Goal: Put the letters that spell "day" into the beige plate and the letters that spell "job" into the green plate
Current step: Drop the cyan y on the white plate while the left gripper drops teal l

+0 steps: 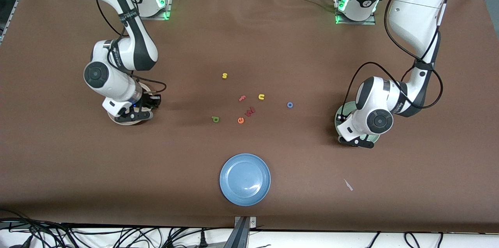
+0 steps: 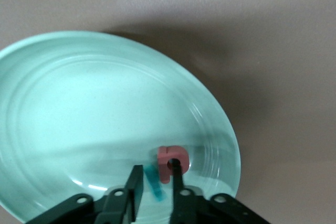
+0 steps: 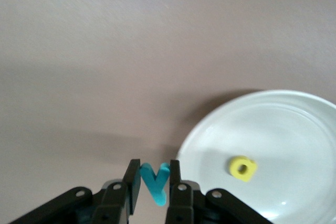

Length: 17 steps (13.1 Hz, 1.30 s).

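Meanwhile, the right gripper (image 3: 154,182), jaws clamped on the teal "y" (image 3: 155,182), hovers at the beige plate (image 3: 294,129)'s rim; a yellow letter (image 3: 242,168) already lies inside, so the next move looks like a short carry inward, then release. Over the glossy green plate (image 2: 79,108), the left gripper (image 2: 156,184) stands slightly parted, nothing held, with the salmon-pink letter (image 2: 171,162) and teal "j" (image 2: 155,184) below. Small foam letters remain scattered mid-table, the blue "o" (image 1: 289,104) at three o'clock, the dark green letter (image 1: 215,119) at eight.

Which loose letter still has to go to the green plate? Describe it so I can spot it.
Start at the green plate under the left gripper. Toward the table's middle lies a loose cluster of letters; the blue "o" sits alone at its edge nearest that plate, the only ring-shaped blue piece.
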Each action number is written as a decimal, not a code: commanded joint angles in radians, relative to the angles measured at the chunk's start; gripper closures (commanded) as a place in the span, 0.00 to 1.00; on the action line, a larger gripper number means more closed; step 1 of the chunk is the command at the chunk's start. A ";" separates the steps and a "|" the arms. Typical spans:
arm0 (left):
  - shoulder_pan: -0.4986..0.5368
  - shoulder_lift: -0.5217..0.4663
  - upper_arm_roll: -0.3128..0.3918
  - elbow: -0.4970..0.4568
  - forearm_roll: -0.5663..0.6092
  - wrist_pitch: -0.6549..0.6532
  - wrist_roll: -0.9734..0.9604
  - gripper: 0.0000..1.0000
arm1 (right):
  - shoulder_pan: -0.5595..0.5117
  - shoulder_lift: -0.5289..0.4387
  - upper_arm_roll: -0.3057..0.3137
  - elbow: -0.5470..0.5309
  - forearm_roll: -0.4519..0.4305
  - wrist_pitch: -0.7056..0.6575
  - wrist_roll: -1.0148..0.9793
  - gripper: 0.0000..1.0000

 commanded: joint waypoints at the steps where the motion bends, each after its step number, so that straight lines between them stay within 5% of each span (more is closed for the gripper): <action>1: 0.010 -0.062 -0.002 -0.035 0.025 0.002 0.011 0.00 | 0.004 -0.043 -0.051 -0.101 0.015 0.079 -0.144 0.90; 4: 0.013 -0.104 -0.007 -0.027 0.024 -0.001 0.007 0.00 | -0.004 -0.005 -0.093 -0.093 0.020 0.093 -0.261 0.84; 6: -0.003 -0.150 -0.010 -0.027 0.024 -0.063 -0.003 0.00 | -0.007 0.018 -0.093 -0.081 0.020 0.087 -0.252 0.06; 7: -0.017 -0.183 -0.010 -0.027 0.024 -0.112 -0.001 0.00 | -0.004 0.021 -0.091 -0.061 0.020 0.078 -0.246 0.00; 12: -0.016 -0.285 -0.067 -0.108 -0.101 -0.196 -0.038 0.00 | 0.022 0.031 -0.027 0.122 0.021 -0.177 0.004 0.00; 17: -0.035 -0.244 -0.077 -0.179 -0.206 -0.058 -0.140 0.00 | 0.028 0.129 0.117 0.260 0.020 -0.174 0.179 0.00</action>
